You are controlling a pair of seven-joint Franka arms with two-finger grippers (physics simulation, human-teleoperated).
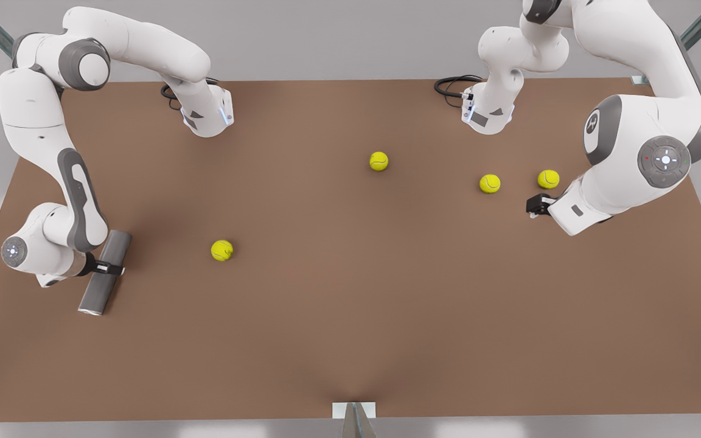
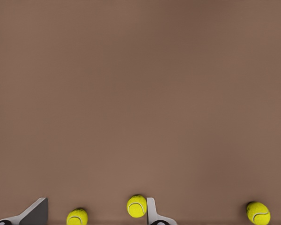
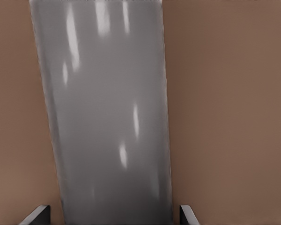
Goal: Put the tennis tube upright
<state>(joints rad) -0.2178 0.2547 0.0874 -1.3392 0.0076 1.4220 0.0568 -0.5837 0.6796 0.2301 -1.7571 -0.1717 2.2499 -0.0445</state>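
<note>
A: Brown worktop [image 1: 350,316]; long dark-grey tennis tube [image 1: 105,272] lies flat at the front view's left, right hand [image 1: 110,267] straddling it, fingers [image 3: 37,216] apart either side.

B: Left hand [image 1: 533,205] open, empty, beside yellow-green tennis balls [image 2: 136,206].

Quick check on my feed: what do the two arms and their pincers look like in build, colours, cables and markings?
Both arms are glossy white with rounded segments and dark-grey joint bands and caps. The wrist discs carry small white light marks. Black cables loop at both bases on the table's far edge. The right pincer, on the front view's left, is black with slim fingers. The left pincer is a black block.
</note>
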